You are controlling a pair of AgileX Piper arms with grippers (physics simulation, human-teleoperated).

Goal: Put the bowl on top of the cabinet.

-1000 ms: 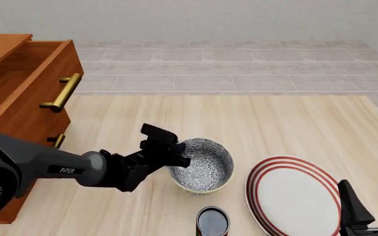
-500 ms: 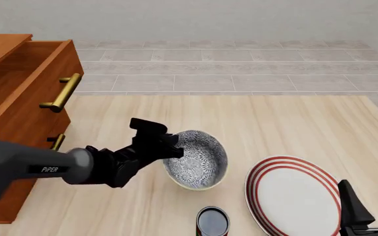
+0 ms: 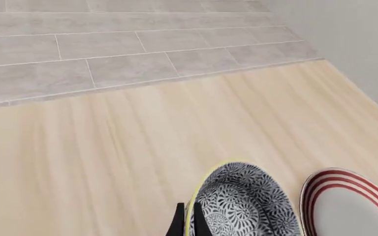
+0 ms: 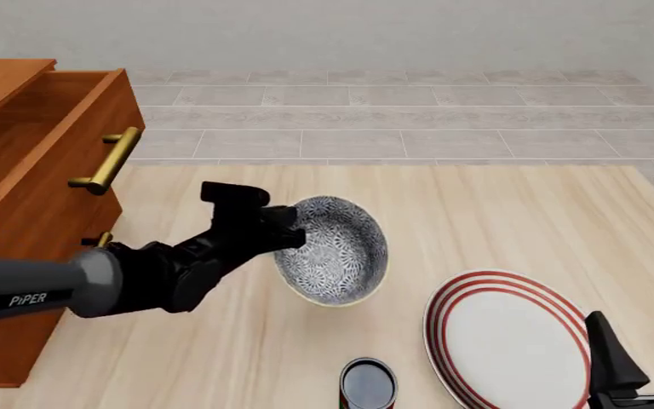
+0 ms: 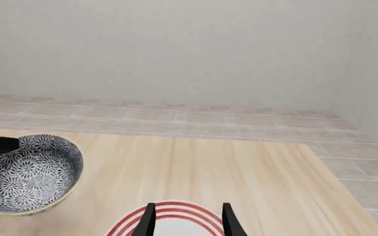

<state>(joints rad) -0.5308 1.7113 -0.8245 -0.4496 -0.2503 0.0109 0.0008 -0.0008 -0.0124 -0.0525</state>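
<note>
The bowl [image 4: 333, 249] hangs tilted above the bench [image 4: 486, 213], its near rim pinched in my left claw [image 4: 285, 235]. The cabinet [image 4: 20, 145] top lies up and to my left, so that arm carries. My right claw [image 5: 187, 219] gapes over the plate [image 4: 507, 336].

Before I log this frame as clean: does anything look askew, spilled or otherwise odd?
Only the deep blue-grey floral bowl: it is tipped, its opening facing the front camera, because the left gripper is clamped on its rim. The white red-ringed plate lies flat; nothing spilled.
</note>
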